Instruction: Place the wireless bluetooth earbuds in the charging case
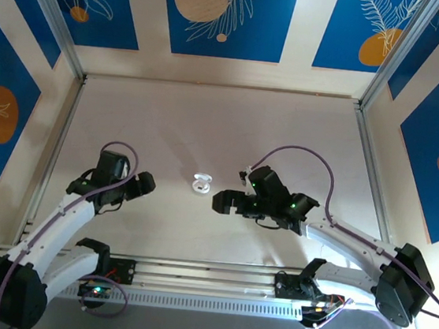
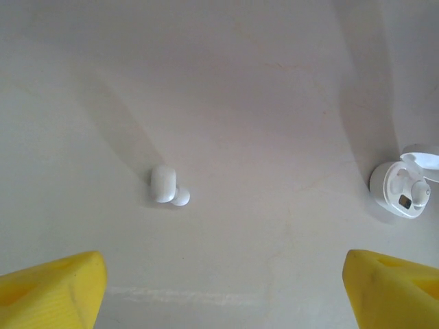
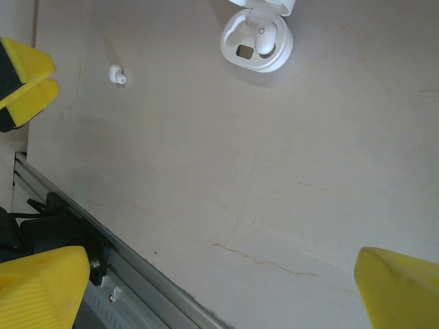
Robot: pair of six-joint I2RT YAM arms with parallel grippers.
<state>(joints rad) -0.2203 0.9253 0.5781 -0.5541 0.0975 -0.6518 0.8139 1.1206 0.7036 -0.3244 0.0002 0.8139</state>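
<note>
Left end effector (image 2: 219, 291), right end effector (image 3: 219, 291) held wide, empty. Loose earbud (image 2: 167, 186) seen on bench (image 2: 240, 89), apart from open case (image 2: 403, 190); second earbud (image 3: 266, 40) seated inside.

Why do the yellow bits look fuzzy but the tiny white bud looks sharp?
Left wrist view: the tool's yellow fingers sit close to the camera and blur; the earbud lies farther, in focus. Right wrist view: the white case looks bright.

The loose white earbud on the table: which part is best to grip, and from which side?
Probably grip the earbud by its larger rounded body, not the small nub, coming straight down with the left gripper: it lies flat on the table, apart from the charging case.
</note>
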